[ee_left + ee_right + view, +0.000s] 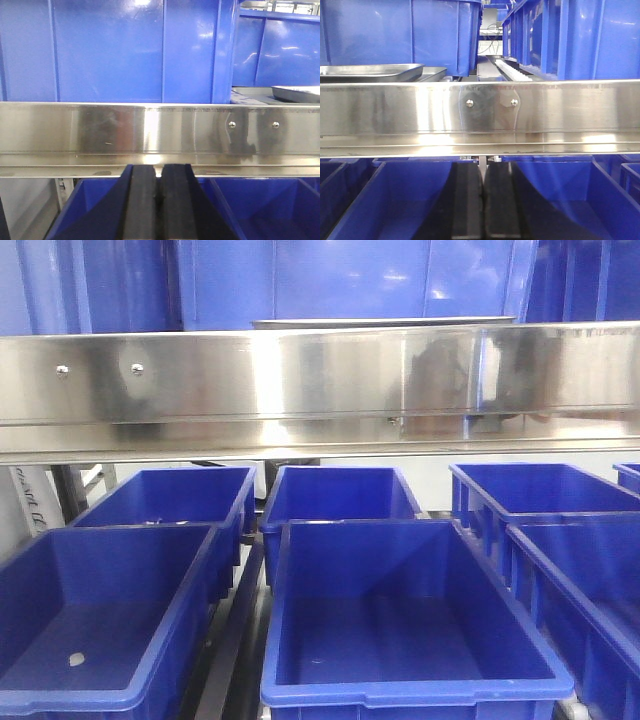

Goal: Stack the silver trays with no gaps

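On my left wrist feed, the left gripper (159,205) sits at six o'clock in frame with its two black fingers (140,205) pressed together, holding nothing. Directly at twelve o'clock from it runs the long steel rail (150,132), two screws (231,124) showing toward two o'clock. Beyond the rail stands a tall blue bin wall (110,50), and out at three o'clock I can see the corner of a silver tray (297,93) resting on the shelf behind the rail. On my right wrist feed, the right gripper (483,205) is also at six o'clock, its black fingers (466,205) closed with only a thin slit between them, empty. The same rail (545,112) crosses above it with a pair of screws (469,103) near centre. Up at ten o'clock lie the silver trays (370,71), one rim showing just behind and beside the other; I cannot tell whether they are fully nested. Blue bins (420,30) tower behind them. On the front camera neither gripper shows; a thin tray edge (380,322) peeks over the rail (320,380) at twelve o'clock, and open blue bins (400,620) fill the lower level, the one at eight o'clock with a small pale object (77,660) in it.
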